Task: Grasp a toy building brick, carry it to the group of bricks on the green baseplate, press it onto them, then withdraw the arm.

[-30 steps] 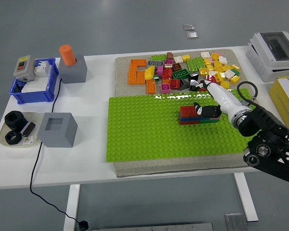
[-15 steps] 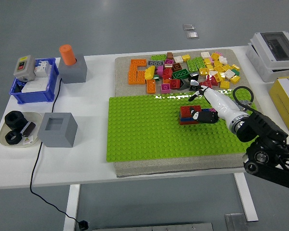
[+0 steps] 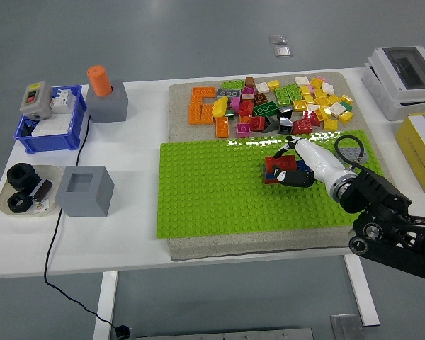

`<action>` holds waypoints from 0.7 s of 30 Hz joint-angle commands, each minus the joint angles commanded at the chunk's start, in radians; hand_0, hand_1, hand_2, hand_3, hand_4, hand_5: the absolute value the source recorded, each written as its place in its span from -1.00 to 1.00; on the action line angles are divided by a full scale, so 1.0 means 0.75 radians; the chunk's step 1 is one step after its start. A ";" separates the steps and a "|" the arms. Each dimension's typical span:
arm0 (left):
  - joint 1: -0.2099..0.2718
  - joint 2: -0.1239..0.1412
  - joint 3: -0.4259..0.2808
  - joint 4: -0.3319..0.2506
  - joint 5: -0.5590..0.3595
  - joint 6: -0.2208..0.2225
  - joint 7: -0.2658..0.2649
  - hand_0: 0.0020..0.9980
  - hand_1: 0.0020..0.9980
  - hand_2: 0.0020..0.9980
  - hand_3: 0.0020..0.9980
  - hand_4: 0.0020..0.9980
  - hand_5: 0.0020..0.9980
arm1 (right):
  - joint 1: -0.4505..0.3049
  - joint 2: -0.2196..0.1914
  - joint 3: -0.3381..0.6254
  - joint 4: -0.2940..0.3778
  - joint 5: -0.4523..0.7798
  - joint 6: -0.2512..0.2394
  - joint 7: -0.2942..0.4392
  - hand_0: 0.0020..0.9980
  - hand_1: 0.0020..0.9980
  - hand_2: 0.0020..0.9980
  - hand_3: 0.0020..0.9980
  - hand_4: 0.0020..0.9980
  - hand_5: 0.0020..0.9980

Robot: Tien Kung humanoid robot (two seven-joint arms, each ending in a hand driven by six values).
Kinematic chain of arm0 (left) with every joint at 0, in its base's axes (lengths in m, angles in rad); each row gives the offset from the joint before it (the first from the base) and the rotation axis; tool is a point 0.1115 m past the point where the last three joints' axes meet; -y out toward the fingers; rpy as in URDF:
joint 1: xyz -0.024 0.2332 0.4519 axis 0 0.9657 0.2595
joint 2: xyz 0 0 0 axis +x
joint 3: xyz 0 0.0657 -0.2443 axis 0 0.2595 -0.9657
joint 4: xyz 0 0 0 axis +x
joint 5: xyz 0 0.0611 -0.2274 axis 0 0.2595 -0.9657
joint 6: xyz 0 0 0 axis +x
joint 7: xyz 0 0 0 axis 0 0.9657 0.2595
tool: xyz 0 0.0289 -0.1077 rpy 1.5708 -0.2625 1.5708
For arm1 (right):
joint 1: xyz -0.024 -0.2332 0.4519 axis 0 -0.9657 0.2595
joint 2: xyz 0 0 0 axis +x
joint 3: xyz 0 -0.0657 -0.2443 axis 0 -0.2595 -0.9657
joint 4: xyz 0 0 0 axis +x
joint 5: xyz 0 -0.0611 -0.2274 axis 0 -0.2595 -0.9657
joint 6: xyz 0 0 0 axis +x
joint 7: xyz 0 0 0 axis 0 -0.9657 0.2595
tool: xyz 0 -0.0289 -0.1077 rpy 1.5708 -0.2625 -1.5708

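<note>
Right hand of mine lies low over the baseplate, its dark fingers curled down against the brick stack, which sits under and just left of my fingertips. I cannot tell whether they pinch a brick or only press on the red top. Beyond my hand, past the plate's far edge, the loose bricks lie heaped on the counter. Far off to my left stands a grey block.
</note>
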 joint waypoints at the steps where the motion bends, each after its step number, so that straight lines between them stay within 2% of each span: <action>1: 0.000 0.000 0.000 0.000 0.000 0.000 0.000 0.65 0.73 0.60 0.32 0.67 0.07 | 0.000 0.001 -0.001 -0.005 0.004 0.001 0.001 1.00 0.98 0.98 0.33 0.15 -0.34; 12: -0.001 0.000 0.002 0.001 0.002 -0.003 -0.007 0.65 0.73 0.60 0.32 0.68 0.06 | -0.003 0.012 -0.019 -0.052 0.036 0.011 0.009 1.00 0.97 0.97 0.33 0.17 -0.34; 21: -0.005 0.002 -0.003 0.001 0.009 -0.003 -0.008 0.65 0.73 0.60 0.32 0.69 0.07 | -0.009 0.011 -0.016 -0.054 0.026 0.012 0.010 1.00 0.97 0.97 0.33 0.17 -0.35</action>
